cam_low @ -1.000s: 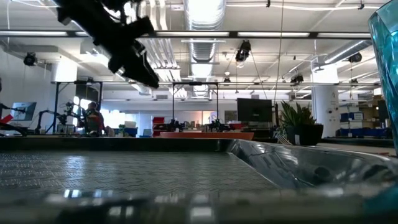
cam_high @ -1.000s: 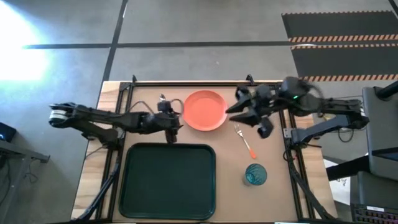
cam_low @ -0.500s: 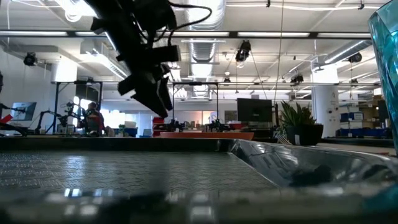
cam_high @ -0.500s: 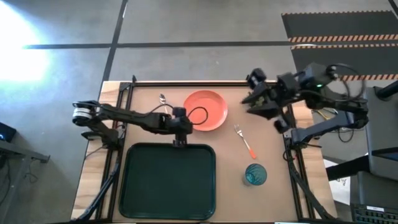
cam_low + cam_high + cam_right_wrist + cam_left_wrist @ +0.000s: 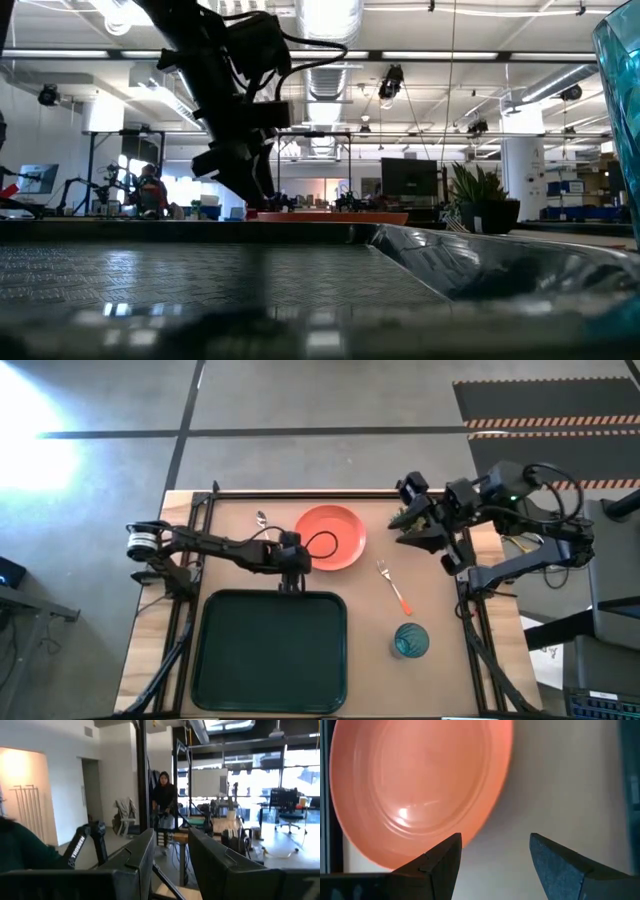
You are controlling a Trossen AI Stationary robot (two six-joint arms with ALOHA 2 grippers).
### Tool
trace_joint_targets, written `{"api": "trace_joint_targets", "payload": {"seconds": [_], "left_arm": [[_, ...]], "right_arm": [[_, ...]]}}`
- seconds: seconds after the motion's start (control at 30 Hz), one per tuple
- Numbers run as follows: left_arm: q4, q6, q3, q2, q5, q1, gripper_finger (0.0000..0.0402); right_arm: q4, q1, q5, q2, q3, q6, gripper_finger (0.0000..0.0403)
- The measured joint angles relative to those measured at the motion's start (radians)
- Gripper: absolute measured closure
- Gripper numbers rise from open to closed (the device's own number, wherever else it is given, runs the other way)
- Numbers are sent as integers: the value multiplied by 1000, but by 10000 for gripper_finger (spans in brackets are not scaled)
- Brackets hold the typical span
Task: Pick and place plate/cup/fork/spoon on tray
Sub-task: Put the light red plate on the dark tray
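Tableware sits mostly outside the large dark green rectangular plastic tray point(image 5: 270, 650), which lies at the table's near edge. Behind it rests the round flat orange-red plate point(image 5: 330, 537), with the small silver spoon point(image 5: 261, 519) to its left. The orange-handled fork point(image 5: 394, 588) and the translucent teal-blue plastic cup point(image 5: 410, 640) lie to the tray's right. The left gripper point(image 5: 292, 572) hangs low between the plate's near-left rim and the tray's far edge, jaws apart and holding nothing (the wrist view shows bare table between them). The right gripper point(image 5: 412, 524) is raised beside the plate's right side, jaws slightly apart and holding nothing.
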Motion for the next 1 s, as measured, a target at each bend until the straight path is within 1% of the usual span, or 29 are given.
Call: {"api": "trace_joint_targets", "payload": {"seconds": [0.13, 0.27, 0.57, 0.7, 0.9, 1.0], "left_arm": [[-1, 1, 0, 8, 12, 33, 185], [-1, 2, 0, 10, 58, 49, 185], [2, 52, -10, 10, 66, 65, 185], [8, 53, -30, 10, 87, 77, 185], [64, 59, -47, 10, 87, 85, 185], [118, 98, -47, 10, 87, 92, 185]], "right_arm": [[-7, 0, 1, 10, -2, 1, 294], [2, 0, 0, 6, -1, 3, 293], [-1, 0, 0, 7, -1, 0, 294], [-1, 0, 0, 7, -1, 0, 296], [-2, 0, 0, 7, -1, -1, 296], [-4, 0, 0, 7, -1, 0, 296]]}}
